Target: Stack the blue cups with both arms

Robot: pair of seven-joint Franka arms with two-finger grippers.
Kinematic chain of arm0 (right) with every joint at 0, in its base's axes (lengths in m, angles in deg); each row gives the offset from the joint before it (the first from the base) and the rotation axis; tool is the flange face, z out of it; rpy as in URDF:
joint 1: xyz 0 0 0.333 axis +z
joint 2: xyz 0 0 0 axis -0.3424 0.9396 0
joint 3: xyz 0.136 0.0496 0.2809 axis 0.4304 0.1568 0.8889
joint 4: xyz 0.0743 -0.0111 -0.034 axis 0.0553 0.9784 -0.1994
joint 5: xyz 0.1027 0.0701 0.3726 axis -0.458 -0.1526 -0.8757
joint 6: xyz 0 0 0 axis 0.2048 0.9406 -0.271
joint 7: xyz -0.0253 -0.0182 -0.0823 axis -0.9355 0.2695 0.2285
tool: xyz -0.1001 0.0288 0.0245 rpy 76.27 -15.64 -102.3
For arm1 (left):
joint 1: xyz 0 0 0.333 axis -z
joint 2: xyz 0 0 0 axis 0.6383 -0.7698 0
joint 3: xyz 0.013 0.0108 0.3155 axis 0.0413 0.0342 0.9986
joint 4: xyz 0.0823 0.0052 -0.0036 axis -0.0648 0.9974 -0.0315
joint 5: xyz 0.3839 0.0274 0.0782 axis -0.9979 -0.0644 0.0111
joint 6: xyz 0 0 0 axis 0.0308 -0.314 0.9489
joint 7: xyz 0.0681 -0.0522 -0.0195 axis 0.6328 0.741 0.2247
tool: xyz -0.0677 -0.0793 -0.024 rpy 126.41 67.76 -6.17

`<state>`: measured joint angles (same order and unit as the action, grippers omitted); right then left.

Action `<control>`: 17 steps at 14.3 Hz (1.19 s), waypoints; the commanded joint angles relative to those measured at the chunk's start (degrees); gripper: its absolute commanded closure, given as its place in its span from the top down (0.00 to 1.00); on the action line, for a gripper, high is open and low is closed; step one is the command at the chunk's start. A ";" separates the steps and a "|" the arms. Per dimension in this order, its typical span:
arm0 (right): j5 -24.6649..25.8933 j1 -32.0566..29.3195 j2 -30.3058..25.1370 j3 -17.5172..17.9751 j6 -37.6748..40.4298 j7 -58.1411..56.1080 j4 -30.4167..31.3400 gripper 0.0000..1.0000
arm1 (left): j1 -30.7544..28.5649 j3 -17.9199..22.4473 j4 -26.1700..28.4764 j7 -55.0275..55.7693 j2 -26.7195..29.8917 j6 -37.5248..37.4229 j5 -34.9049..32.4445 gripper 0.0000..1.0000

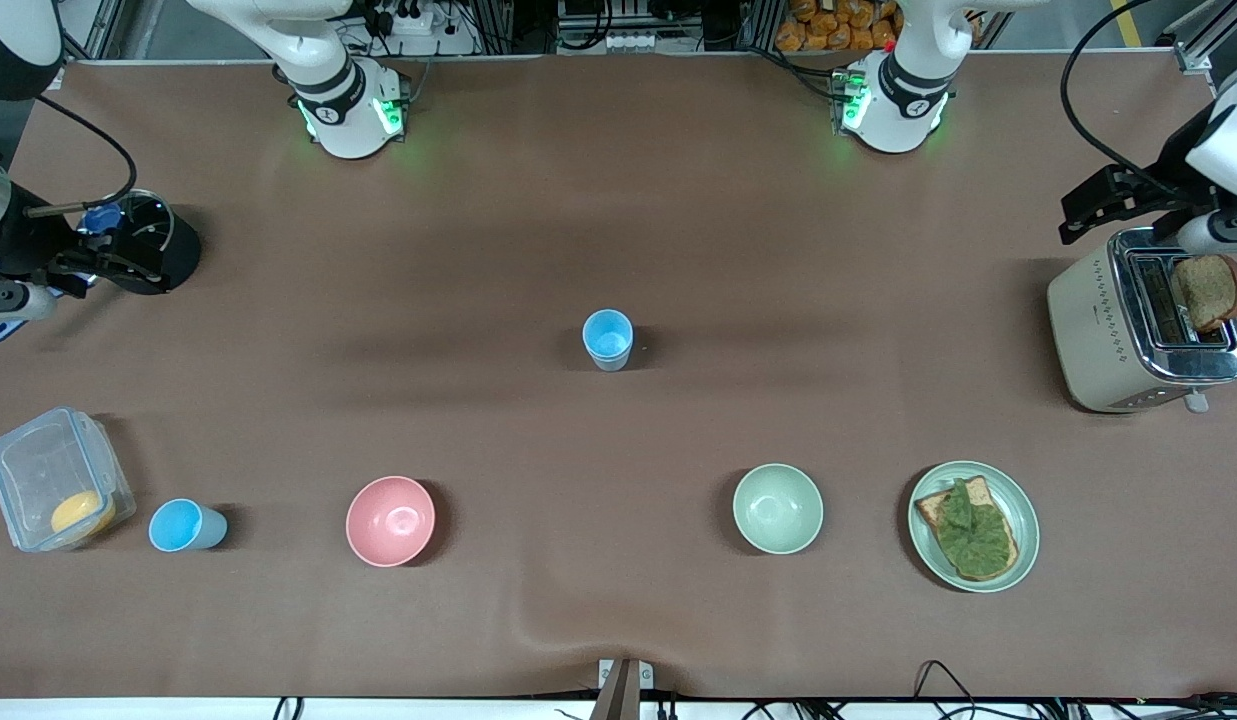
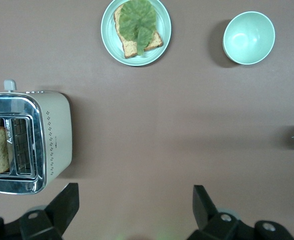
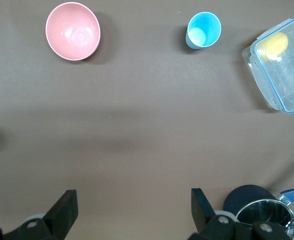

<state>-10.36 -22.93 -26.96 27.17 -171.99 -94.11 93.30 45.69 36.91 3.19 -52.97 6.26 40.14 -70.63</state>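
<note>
Nearest the camera, a row: blue cup (image 1: 186,526) beside the clear lidded container (image 1: 58,491), pink bowl (image 1: 390,520), green bowl (image 1: 777,508), toast plate (image 1: 974,526); a second blue cup (image 1: 607,339) stands mid-table as the likely stacking base; left gripper (image 2: 131,205) above the toaster (image 1: 1143,335) and right gripper (image 3: 130,206) above the saucepan (image 3: 265,218) hover spread wide, empty.

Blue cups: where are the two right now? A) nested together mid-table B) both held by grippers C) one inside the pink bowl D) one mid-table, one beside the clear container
D: one blue cup stands alone mid-table, and the other blue cup stands between the clear container and the pink bowl, unstacked.
</note>
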 commanded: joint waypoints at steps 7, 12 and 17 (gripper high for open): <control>0.70 -1.40 -0.21 1.18 0.15 -0.20 -0.15 1.00 | 0.21 0.13 -2.66 -0.58 -1.25 -0.81 0.29 1.00; 0.70 -1.40 -0.21 1.18 0.24 -0.20 -0.15 1.00 | -0.40 0.13 -2.57 -0.49 -2.12 -0.81 0.64 1.00; 0.70 -1.40 -0.21 1.18 0.24 -0.29 -0.07 1.00 | -0.76 0.65 -4.06 -0.14 -2.39 -0.72 0.03 1.00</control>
<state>-10.36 -22.93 -26.96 27.17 -171.99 -94.11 93.30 45.20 37.52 1.68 -52.97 4.30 40.19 -70.63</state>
